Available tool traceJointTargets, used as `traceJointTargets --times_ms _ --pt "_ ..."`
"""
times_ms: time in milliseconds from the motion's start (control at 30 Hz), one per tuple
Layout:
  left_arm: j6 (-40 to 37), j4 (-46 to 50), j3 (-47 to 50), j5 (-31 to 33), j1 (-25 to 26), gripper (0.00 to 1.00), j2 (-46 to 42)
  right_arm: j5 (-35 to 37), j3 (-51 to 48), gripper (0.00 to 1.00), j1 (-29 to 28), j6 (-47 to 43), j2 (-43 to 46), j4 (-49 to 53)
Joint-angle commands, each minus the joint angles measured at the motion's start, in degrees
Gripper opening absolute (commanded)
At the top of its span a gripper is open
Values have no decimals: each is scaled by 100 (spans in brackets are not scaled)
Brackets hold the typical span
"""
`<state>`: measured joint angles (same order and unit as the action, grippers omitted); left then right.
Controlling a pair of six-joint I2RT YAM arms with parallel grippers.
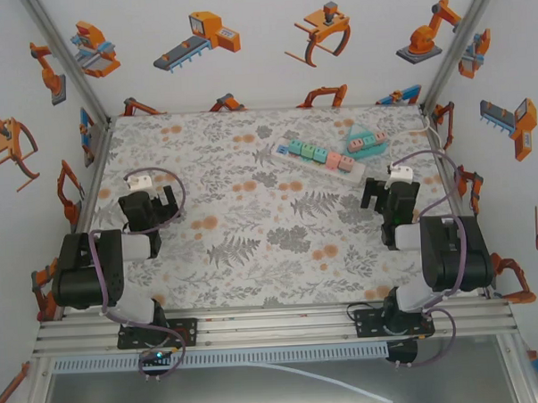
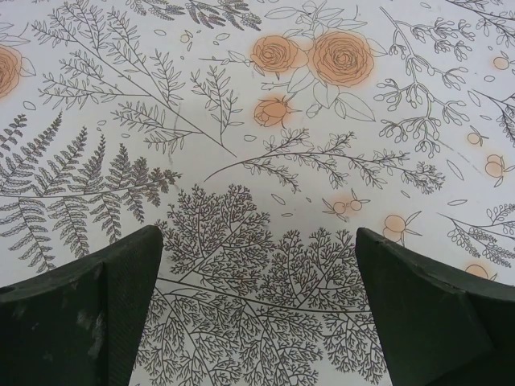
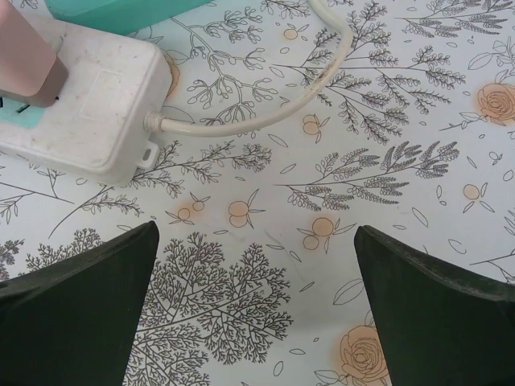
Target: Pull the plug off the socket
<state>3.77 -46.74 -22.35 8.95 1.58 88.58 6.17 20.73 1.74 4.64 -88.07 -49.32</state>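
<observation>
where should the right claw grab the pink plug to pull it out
Take the pink plug by its upright body, across two opposite side faces, coming down from above: it stands up out of the white power strip, so a straight upward pull should free it.

Desk point(image 1: 253, 247): open floor between the arms, from near edge to mid-depth. Obstacles sit far right. A power strip point(image 1: 321, 156) lies diagonally, with a row of plugs point(image 1: 313, 152) standing on it and a teal block point(image 1: 365, 142) just beside its far side. Its white cable point(image 3: 265, 112) curves across the desk ahead of the right tool point(image 3: 256, 233). That tool's fingers are spread wide over bare desk, as are the left tool's point(image 2: 257, 233). Walls point(image 1: 33, 105) bound both sides.
</observation>
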Motion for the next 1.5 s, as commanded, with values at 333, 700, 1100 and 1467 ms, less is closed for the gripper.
traceJointTargets --times_ms 333,700,1100,1467 --pt "-63 -142 -68 -78 19 97 -41 -2 98 99 13 35 -35 -130" --pt "-126 -245 -17 74 111 97 -42 -40 83 99 17 49 45 -123" --pt "115 1942 -246 663 707 97 -2305 -615 1480 95 10 1261 2057 3944" --pt "-116 4660 -1918 -2278 2161 97 -3559 -1973 5875 96 -323 1442 -876 7625"
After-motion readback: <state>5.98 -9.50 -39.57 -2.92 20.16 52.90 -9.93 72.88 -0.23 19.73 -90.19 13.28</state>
